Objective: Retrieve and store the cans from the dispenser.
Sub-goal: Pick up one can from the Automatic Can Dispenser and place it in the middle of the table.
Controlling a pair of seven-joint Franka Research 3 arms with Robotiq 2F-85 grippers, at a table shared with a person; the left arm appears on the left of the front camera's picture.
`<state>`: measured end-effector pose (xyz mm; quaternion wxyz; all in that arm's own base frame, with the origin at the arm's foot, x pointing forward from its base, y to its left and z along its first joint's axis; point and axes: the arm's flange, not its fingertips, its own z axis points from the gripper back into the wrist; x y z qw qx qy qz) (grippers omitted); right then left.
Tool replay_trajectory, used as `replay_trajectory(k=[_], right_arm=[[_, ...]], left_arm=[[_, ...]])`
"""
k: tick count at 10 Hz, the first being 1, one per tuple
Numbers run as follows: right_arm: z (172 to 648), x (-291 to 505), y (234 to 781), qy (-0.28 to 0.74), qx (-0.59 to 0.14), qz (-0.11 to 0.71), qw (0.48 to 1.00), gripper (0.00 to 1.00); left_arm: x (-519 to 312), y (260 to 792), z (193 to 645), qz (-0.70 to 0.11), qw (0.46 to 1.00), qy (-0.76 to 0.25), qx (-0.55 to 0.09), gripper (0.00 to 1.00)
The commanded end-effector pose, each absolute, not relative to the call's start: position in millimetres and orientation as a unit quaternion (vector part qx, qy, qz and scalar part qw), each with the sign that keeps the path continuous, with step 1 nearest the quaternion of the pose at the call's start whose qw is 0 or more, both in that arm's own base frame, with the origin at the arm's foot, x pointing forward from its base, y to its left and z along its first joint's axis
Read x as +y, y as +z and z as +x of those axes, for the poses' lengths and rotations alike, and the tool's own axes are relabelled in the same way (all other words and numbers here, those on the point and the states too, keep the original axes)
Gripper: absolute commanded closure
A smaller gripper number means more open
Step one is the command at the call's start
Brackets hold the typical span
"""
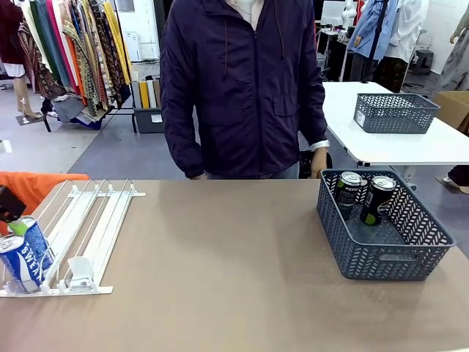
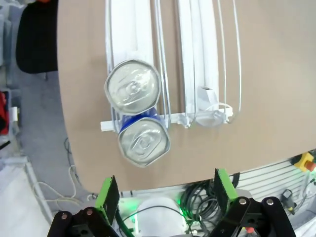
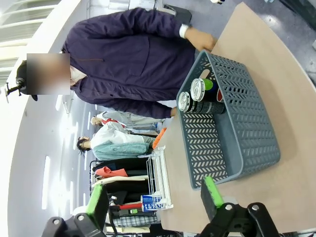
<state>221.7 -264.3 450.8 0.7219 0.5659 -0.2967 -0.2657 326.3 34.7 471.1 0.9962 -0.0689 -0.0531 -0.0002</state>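
Cans to fetch: two blue cans (image 2: 133, 89) in the outside lane of the dispenser (image 2: 197, 49), standing up, touching each other, right by the end bar (image 2: 177, 118) at the near edge of the table. Two black cans (image 1: 350, 187) already in the grey basket (image 1: 388, 257), well apart from the rack. Left gripper (image 2: 165, 182) up above the blue pair, green pads (image 2: 109, 195) spread wide, nothing between them. Right gripper (image 3: 154, 190) spread wide too, empty, looking toward the basket.

Best to go for the front can (image 2: 144, 143) first, the one beside the end bar.

- Slide over a little to put that can in the middle of the gap, not off to one side.
- Keep one pad on each open side, away from the other can.
- Come straight down, slowly.
- Stop with the pads around the fat middle, under the silver top and above the thin rails (image 2: 237, 54).
- Squeeze gently, just enough to hold, never hard enough to dent.
- Lift straight up, clear of the bar, before heading to the basket.
- Watch the second can after the lift: likely to slide forward.
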Motion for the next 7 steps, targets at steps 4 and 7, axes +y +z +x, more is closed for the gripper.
replay_trajectory(k=[4, 7], right_arm=[[222.0, -266.1, 451.8, -0.254, -0.305, 0.564, 0.725, 0.00], [222.0, -266.1, 451.8, -0.254, -0.305, 0.564, 0.725, 0.00]], left_arm=[[16.9, 406.7, 319.1, -0.017, 1.000, 0.014, -0.016, 0.00], [17.3, 394.6, 320.2, -0.010, 1.000, 0.023, -0.008, 0.00]])
